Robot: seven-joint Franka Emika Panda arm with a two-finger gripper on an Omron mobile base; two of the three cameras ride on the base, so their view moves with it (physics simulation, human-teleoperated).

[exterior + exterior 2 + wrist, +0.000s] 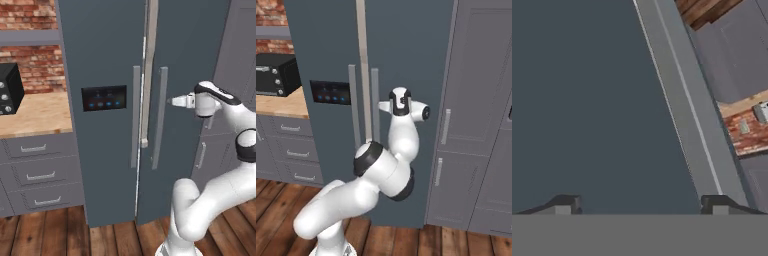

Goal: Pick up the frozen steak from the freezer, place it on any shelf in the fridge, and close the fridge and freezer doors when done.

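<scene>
gripper: (172,101) fingers spread apart, holding nothing, pointing at the fridge door face (192,75) at handle height, close to it or touching, can't tell which
fridge handle: (159,118) long axis vertical, just beside the tips toward the centre seam; in the hand view it crosses the right tip (722,206)
doors: fridge door is ajar, a pale strip shows along the seam (148,70); freezer door (100,60) with the black panel (104,98) looks flush
frozen steak: hidden behind the doors, shelf unknown
room: tall grey cabinets (476,100) flank the fridge side, wood counter (35,115) and toaster oven (9,90) flank the freezer side
judgement: likely closing push still needed on the fridge door
</scene>
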